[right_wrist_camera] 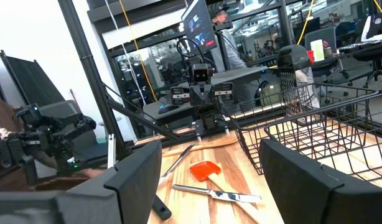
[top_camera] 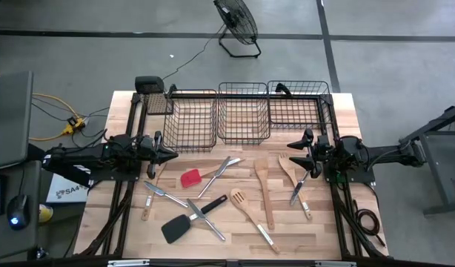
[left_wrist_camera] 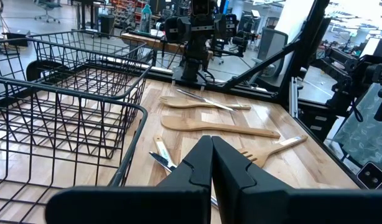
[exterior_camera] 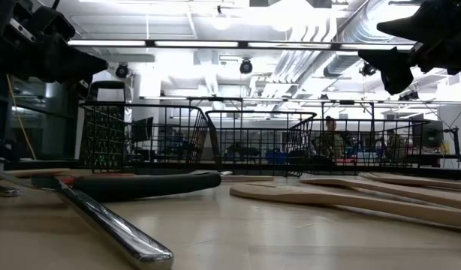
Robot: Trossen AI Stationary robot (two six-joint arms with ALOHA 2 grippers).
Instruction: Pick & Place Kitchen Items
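Several utensils lie flat on the wooden table (top_camera: pixel 339 230): a red-headed spatula (top_camera: pixel 192 178), a black turner (top_camera: pixel 184 222), silver cutlery (top_camera: pixel 220 167), pale wooden spoons (top_camera: pixel 263 182) and a slotted turner (top_camera: pixel 242 202). My left gripper (top_camera: pixel 173 154) is shut and empty, held above the table's left side. My right gripper (top_camera: pixel 293 153) is open and empty, held above the table's right side near a wooden spoon (top_camera: pixel 289 169). In the right wrist view the red spatula (right_wrist_camera: pixel 204 170) lies ahead between the open fingers (right_wrist_camera: pixel 141 174).
Three black wire baskets stand along the far edge: left (top_camera: pixel 192 119), middle (top_camera: pixel 244 111), right (top_camera: pixel 298 104). A black frame rail (top_camera: pixel 131 126) runs along each table side. A fan (top_camera: pixel 236 22) stands on the floor beyond.
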